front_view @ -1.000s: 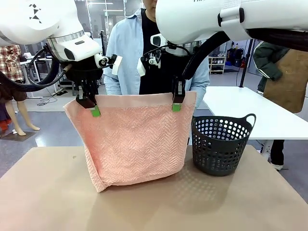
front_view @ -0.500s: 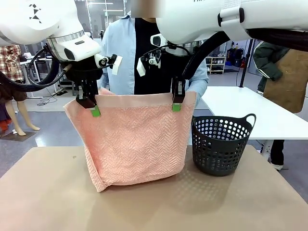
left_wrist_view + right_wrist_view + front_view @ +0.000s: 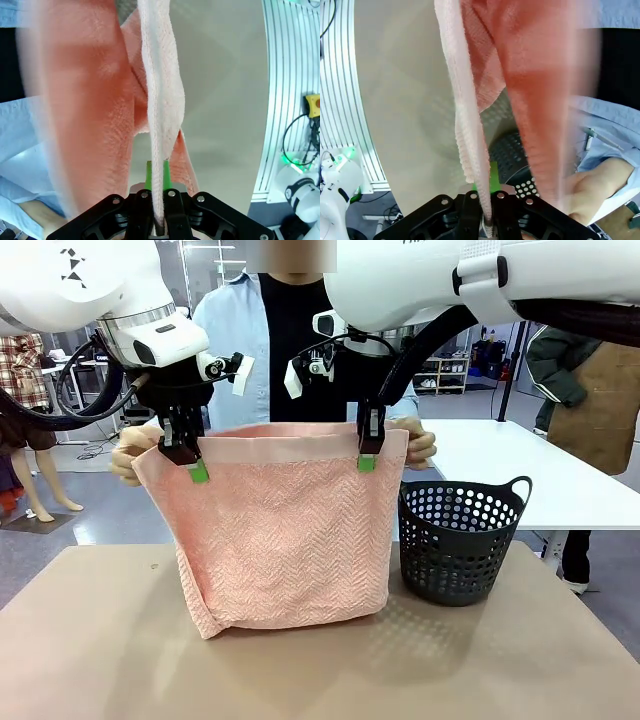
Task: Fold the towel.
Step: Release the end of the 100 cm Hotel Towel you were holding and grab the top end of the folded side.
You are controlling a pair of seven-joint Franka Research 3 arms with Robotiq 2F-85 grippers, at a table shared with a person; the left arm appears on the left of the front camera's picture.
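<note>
The salmon-pink towel (image 3: 285, 535) hangs folded in the air above the table, its lower fold just over the tabletop. My left gripper (image 3: 197, 470) is shut on the towel's top edge near the left corner. My right gripper (image 3: 367, 461) is shut on the same edge near the right corner. Behind the towel, the person's two hands (image 3: 128, 452) hold the far layer's upper corners. In the left wrist view the towel (image 3: 160, 115) runs straight out from between the green pads (image 3: 149, 175). The right wrist view shows the towel (image 3: 470, 125) pinched the same way.
A dark perforated basket (image 3: 460, 540) stands on the table just right of the towel. The tan tabletop (image 3: 100, 640) lies bare in front and to the left. A white table (image 3: 510, 465) stands behind on the right.
The person has brought both hands up to the towel's far top corners; a second ago they were out of sight. Both grippers have held still.
</note>
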